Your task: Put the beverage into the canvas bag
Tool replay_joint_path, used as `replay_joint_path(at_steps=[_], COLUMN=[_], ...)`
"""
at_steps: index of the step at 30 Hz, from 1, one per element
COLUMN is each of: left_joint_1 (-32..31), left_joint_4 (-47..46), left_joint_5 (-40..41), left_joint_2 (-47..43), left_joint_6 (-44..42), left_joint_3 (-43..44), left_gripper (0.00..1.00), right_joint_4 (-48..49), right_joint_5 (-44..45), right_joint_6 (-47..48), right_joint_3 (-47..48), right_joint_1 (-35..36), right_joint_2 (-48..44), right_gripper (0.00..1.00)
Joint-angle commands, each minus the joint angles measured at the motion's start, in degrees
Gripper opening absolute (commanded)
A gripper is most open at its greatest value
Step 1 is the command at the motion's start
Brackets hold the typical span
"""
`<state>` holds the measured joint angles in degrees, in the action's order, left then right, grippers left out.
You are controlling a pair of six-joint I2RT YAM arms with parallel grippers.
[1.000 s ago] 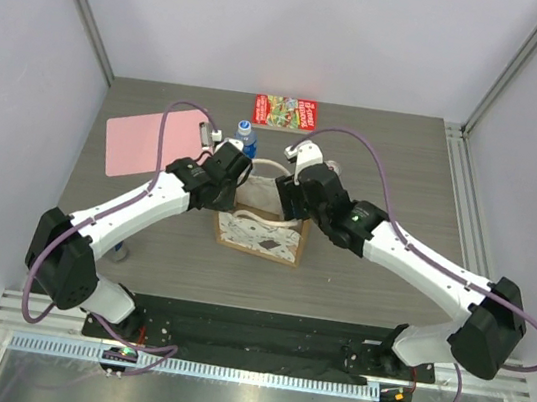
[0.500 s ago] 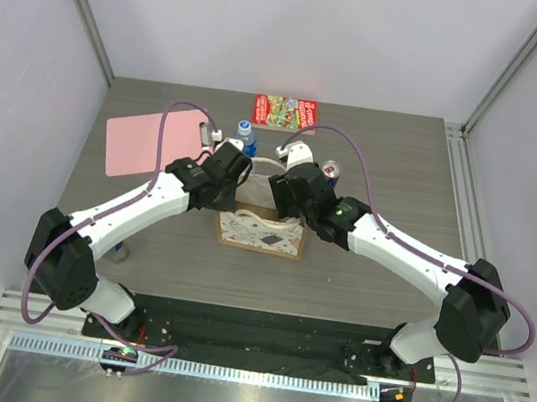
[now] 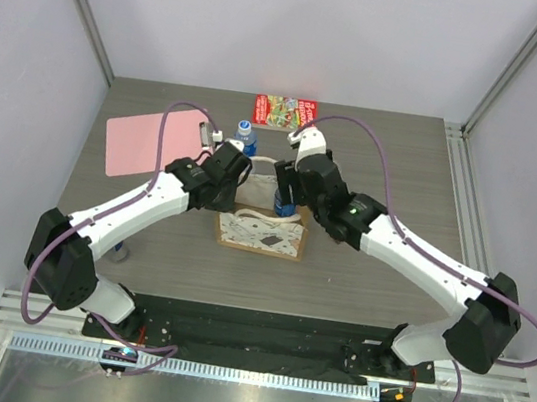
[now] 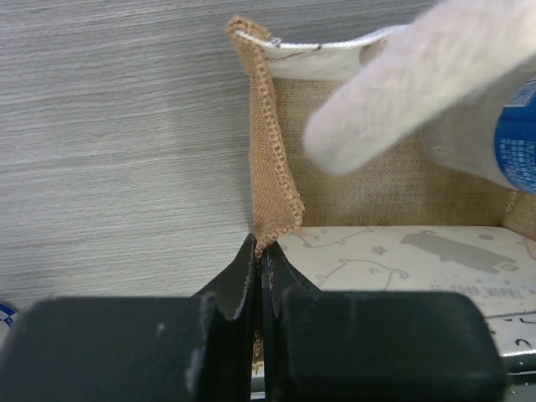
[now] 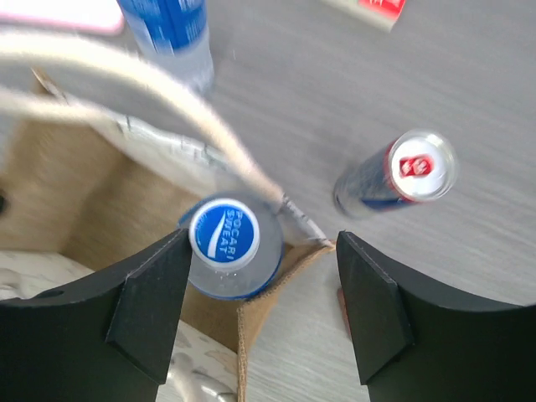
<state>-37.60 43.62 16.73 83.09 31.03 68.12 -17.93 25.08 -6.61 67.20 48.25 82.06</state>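
The cream canvas bag [image 3: 262, 232] stands mid-table with its mouth open. My left gripper [image 3: 234, 180] is shut on the bag's tan-brown left edge [image 4: 272, 167], pinching it at the fingertips [image 4: 260, 251]. A Pocari Sweat bottle [image 5: 224, 243], the beverage, stands upright inside the bag's far right corner; it also shows in the top view [image 3: 283, 203] and the left wrist view [image 4: 519, 142]. My right gripper [image 5: 261, 251] is open above it, with its fingers wide apart and not gripping. A white rope handle [image 5: 167, 100] crosses over the bag's mouth.
A red and blue can [image 5: 402, 173] stands on the table just right of the bag. A second blue-labelled bottle [image 3: 245, 137] stands behind the bag. A red packet [image 3: 285, 113] lies at the back edge and a pink sheet [image 3: 140, 145] at the left.
My right arm has risen slightly over the bag's right corner and the bottle now shows standing inside the bag below its open fingers. The can seen earlier is now hidden under that arm. The left arm has not moved.
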Motion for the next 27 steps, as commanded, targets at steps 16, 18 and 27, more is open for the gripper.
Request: replay_joint_path(at_steps=[16,18,27], left_joint_1=[0.25,0.34,0.6], left_joint_4=[3.95,2.71,1.65], left_joint_5=[-0.21,-0.47,-3.1], left_joint_2=[-3.89,-4.6,-7.32], left_joint_6=[-6.33,-6.15,-7.03], left_joint_3=[3.69,1.94,0.62], left_gripper=[0.51,0.57,0.63], right_joint_4=[-3.68,-4.91,-8.17], right_joint_5=[-3.09,-4.42,-7.32], right_joint_6=[-9.2,-10.09,-10.0], right_joint_3=[12.24,13.22,15.86], right_joint_1=[-11.32,-13.88,-17.48], right_joint_2=[-1.47,1.07,8.99], right_gripper=[0.74,0.74,0.74])
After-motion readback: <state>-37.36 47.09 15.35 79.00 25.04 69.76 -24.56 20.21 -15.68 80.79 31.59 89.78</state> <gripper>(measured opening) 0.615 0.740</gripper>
